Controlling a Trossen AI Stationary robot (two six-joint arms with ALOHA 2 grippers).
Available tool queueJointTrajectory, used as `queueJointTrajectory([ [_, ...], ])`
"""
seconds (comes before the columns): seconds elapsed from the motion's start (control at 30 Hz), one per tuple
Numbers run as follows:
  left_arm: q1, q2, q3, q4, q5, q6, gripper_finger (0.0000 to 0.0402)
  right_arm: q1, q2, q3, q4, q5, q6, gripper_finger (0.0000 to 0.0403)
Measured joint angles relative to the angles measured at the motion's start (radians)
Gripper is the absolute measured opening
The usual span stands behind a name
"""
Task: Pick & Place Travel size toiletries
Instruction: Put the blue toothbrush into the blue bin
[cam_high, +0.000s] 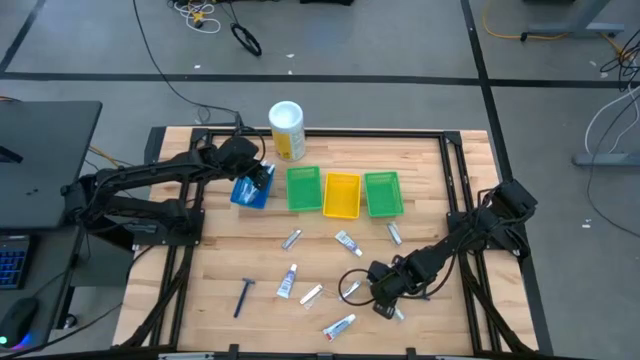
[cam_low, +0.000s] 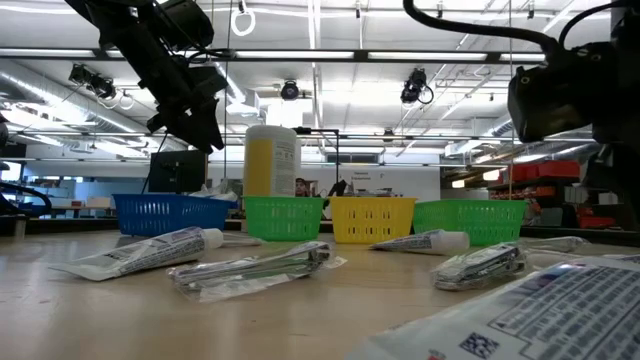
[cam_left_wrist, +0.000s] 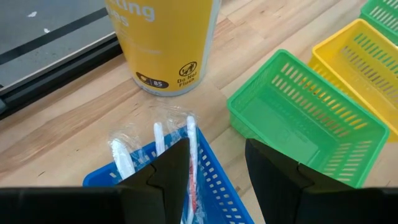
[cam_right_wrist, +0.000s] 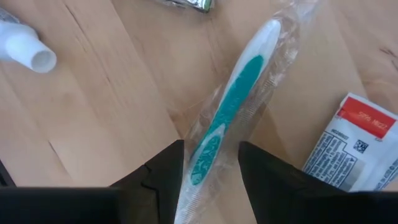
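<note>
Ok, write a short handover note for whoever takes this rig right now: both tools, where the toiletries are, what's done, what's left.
Left tool: open, empty, above the blue bin, which holds wrapped toothbrushes.
Right tool: low over the table's near right, fingers open on either side of a wrapped teal toothbrush, not gripping yet.
Done: some toothbrushes binned in blue. The green bin looks empty.
Left: the straddled toothbrush, the razor, toothpaste tubes and silver tubes scattered on the table.

A wrapped teal-and-white toothbrush (cam_right_wrist: 233, 106) lies flat between the right claw's (cam_right_wrist: 211, 165) fingers; beside it lie a toothpaste tube (cam_right_wrist: 357, 143) and a foil tube (cam_right_wrist: 186, 4).
</note>
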Motion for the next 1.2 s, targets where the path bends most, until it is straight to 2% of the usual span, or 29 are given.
queueJointTrajectory([
  [0.33, 0.000, 0.000, 0.000, -0.001, 0.000, 0.000, 0.0167, -0.001, 0.002, -0.002, -0.014, 0.014, -0.064, 0.0049],
  [0.5, 0.000, 0.000, 0.000, -0.001, 0.000, 0.000, 0.0167, -0.026, -0.023, -0.006, 0.006, -0.004, -0.083, 0.0040],
  [0.77, 0.000, 0.000, 0.000, 0.063, 0.040, 0.069, 0.0167, -0.103, -0.160, -0.008, 0.027, 0.055, -0.212, 0.0036],
  [0.83, 0.000, 0.000, 0.000, 0.085, 0.055, 0.084, 0.0167, -0.126, -0.206, -0.008, 0.044, 0.098, -0.261, 0.0036],
  [0.97, 0.000, 0.000, 0.000, 0.117, 0.064, 0.134, 0.0167, -0.177, -0.284, -0.008, 0.123, 0.270, -0.430, 0.0035],
  [1.13, -0.001, 0.000, 0.000, 0.166, 0.139, 0.223, 0.0167, -0.280, -0.331, -0.005, 0.348, 0.461, -0.726, 0.0035],
  [1.2, -0.004, 0.001, 0.000, 0.187, 0.183, 0.255, 0.0167, -0.329, -0.331, -0.005, 0.461, 0.473, -0.837, 0.0035],
])
